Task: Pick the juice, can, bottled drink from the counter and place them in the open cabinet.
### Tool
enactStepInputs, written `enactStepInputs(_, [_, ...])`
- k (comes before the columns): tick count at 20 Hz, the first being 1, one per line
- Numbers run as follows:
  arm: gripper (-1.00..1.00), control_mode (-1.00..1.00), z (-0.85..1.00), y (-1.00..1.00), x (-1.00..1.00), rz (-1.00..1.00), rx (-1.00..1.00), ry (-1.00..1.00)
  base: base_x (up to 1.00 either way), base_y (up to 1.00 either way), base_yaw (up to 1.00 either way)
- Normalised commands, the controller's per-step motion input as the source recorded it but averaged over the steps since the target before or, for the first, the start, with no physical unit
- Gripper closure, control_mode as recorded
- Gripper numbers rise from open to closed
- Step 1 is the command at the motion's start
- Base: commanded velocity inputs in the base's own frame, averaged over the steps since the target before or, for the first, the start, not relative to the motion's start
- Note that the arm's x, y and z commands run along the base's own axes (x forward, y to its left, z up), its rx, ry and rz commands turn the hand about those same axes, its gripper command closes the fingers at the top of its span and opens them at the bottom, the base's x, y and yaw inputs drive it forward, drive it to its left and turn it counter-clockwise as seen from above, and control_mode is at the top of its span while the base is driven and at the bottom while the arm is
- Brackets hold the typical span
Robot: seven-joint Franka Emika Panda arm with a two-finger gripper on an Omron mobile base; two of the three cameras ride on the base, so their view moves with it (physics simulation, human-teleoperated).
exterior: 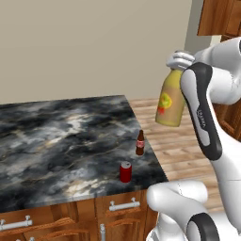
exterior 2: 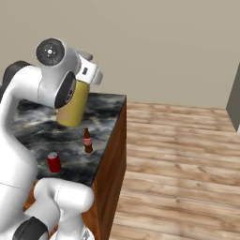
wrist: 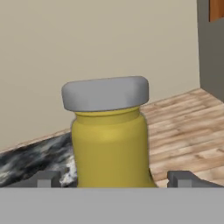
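Observation:
My gripper (exterior: 180, 60) is shut on the juice (exterior: 170, 101), a tall yellow bottle with a grey cap, gripped near its top. The bottle hangs tilted in the air, off the right end of the counter (exterior: 56, 136). In the hand view the juice (wrist: 109, 144) stands between my two fingertips (wrist: 43, 179). The right base view has the juice (exterior 2: 74, 108) under my gripper (exterior 2: 86, 75), partly behind the arm. The bottled drink (exterior: 140, 143) (exterior 2: 87, 140) and the red can (exterior: 125, 172) (exterior 2: 54, 162) stand upright near the counter's right front corner. Reddish-brown cabinet wood (exterior: 217, 18) shows at the upper right; its inside is hidden.
Wooden floor (exterior 2: 178, 154) stretches right of the counter. Drawers with silver handles (exterior: 123, 205) line the counter's front. A beige wall (exterior: 94, 42) runs behind. A dark grey panel (exterior 2: 234, 93) stands at the far right edge.

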Motion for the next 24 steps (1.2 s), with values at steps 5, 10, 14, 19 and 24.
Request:
enactStepInputs(5, [1.00, -1.00, 0.21, -0.08, -0.03, -0.06, -0.10, 0.00, 0.00, 0.00, 0.00])
enactStepInputs(10, [1.00, -1.00, 0.04, -0.02, -0.06, -0.01, -0.01, 0.00, 0.00, 0.00, 0.00])
enactStepInputs(14, [1.00, -1.00, 0.00, 0.00, 0.00, 0.00, 0.00, 0.00, 0.00, 0.00, 0.00])
enactStepInputs(19, [1.00, -1.00, 0.00, 0.00, 0.00, 0.00, 0.00, 0.00, 0.00, 0.00, 0.00])
enactStepInputs(24, [1.00, 1.00, 0.00, 0.00, 0.00, 0.00, 0.00, 0.00, -0.22, 0.00, -0.01])
